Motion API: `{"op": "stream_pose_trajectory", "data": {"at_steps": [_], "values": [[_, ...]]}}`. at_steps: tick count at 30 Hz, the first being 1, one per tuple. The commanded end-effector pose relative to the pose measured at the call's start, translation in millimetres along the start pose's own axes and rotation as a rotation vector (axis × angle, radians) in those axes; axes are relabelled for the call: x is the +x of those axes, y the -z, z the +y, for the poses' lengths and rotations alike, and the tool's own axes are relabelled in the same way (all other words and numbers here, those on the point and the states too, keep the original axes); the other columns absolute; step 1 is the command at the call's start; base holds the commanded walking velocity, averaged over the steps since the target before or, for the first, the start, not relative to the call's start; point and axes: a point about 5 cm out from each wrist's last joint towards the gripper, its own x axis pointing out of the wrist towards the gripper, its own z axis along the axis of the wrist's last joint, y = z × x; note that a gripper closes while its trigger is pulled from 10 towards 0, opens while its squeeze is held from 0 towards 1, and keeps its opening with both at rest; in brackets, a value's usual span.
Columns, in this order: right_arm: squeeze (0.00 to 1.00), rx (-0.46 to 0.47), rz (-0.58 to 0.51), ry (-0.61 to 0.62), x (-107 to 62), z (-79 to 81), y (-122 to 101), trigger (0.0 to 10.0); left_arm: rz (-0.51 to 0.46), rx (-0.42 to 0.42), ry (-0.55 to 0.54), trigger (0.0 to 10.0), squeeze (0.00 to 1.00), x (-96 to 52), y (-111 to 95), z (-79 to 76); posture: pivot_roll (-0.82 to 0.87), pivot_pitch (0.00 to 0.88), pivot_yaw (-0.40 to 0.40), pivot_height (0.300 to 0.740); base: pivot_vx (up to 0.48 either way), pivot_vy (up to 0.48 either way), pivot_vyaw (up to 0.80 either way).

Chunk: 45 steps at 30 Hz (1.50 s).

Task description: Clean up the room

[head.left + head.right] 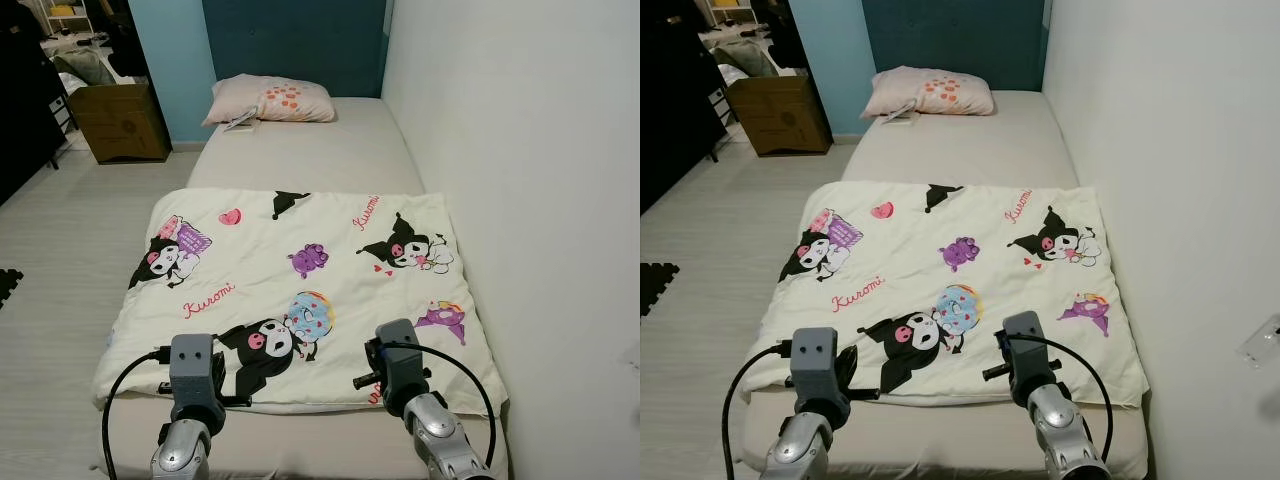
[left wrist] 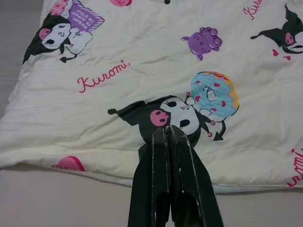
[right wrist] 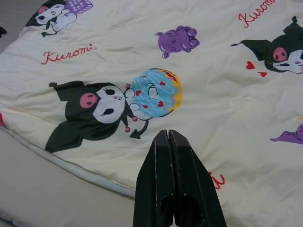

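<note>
The left pincer [image 2: 169, 130] has its two black fingers pressed flat together, holding nothing, with the tips poised over the near edge of the blanket [image 1: 300, 280]. The right pincer [image 3: 168, 135] is likewise pressed together and empty, hanging above the same near edge farther to the right; whether either tip touches the cloth cannot be told.

The bed [image 1: 310, 150] is a long mattress in a smooth beige sheet, set against a white wall [image 1: 520, 150] on the right. The blanket lies spread flat over its near half: soft, cream, lightly creased and padded, printed with black-and-pink cartoon figures, a blue doughnut and red script. A pale pink pillow [image 1: 272, 100], plump, with orange spots, rests at the head of the bed. On the light wood-grain floor [image 1: 70, 230] to the left stands a brown cardboard box [image 1: 120, 120].
</note>
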Motion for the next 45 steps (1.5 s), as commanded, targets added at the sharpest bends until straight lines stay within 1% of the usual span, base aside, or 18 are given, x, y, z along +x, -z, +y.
{"op": "stream_pose_trajectory", "data": {"at_steps": [1,3,5,7,9,11,14,16,25,27,30,43,45], "values": [[0.0,0.009,0.023,-0.007,-1.1,3.3,4.6,10.0,0.015,0.01,-0.003,10.0,0.0,-2.3,2.8,6.3,-0.03,0.079,0.026,0.74,0.0,0.0,0.0],[0.0,0.009,0.023,-0.007,-1.1,3.3,4.6,10.0,0.015,0.01,-0.003,10.0,0.0,-2.3,2.8,6.3,-0.03,0.079,0.026,0.74,0.0,0.0,0.0],[0.0,0.018,0.049,0.014,-2.2,2.1,9.0,10.0,0.024,0.048,0.033,10.0,0.0,-2.2,2.1,4.8,-0.03,0.082,0.03,0.74,0.0,0.0,0.0],[0.0,0.056,0.084,0.068,-3.1,-3.0,14.2,10.0,0.045,0.099,0.084,10.0,0.0,-3.3,4.0,2.4,-0.02,0.082,0.03,0.74,0.0,0.0,0.0],[0.0,0.061,0.087,0.074,-3.2,-3.7,14.6,10.0,0.048,0.103,0.089,10.0,0.0,-3.4,4.3,2.3,-0.02,0.082,0.03,0.74,0.0,0.0,0.0],[0.0,0.061,0.087,0.074,-3.2,-3.7,14.6,10.0,0.048,0.103,0.089,10.0,0.0,-3.4,4.3,2.3,-0.02,0.082,0.03,0.74,0.0,0.0,0.0],[0.0,0.085,0.086,0.095,-2.3,-6.8,13.1,10.0,0.073,0.131,0.073,10.0,0.0,-3.2,7.7,6.0,-0.03,0.086,0.036,0.74,0.0,0.0,0.0],[0.0,0.089,0.084,0.103,-2.1,-8.2,12.4,10.0,0.078,0.135,0.066,10.0,0.0,-2.9,8.9,7.4,-0.03,0.086,0.036,0.74,0.0,0.0,0.0],[0.0,0.086,0.094,0.13,-1.8,-13.2,11.9,10.0,0.088,0.15,0.027,10.0,0.0,-1.3,10.7,12.2,-0.03,0.089,0.036,0.74,0.0,0.0,0.0],[0.0,0.097,0.103,0.134,-1.5,-15.5,12.0,10.0,0.094,0.14,0.002,10.0,0.0,-1.3,11.6,15.5,-0.03,0.093,0.031,0.73,0.0,0.0,0.0],[0.0,0.1,0.105,0.132,-1.3,-16.5,11.8,10.0,0.098,0.137,-0.005,10.0,0.0,-1.9,12.0,16.3,-0.03,0.093,0.029,0.72,0.0,0.0,0.0],[0.0,0.103,0.104,0.114,-0.4,-15.2,10.6,10.0,0.11,0.139,-0.008,10.0,0.0,-3.2,14.5,14.8,-0.03,0.093,0.027,0.675,0.0,0.0,0.0],[0.0,0.106,0.105,0.109,-0.2,-14.7,10.3,10.0,0.113,0.141,-0.009,10.0,0.0,-2.7,14.7,14.7,-0.03,0.095,0.027,0.66,0.0,0.0,0.0]]}}
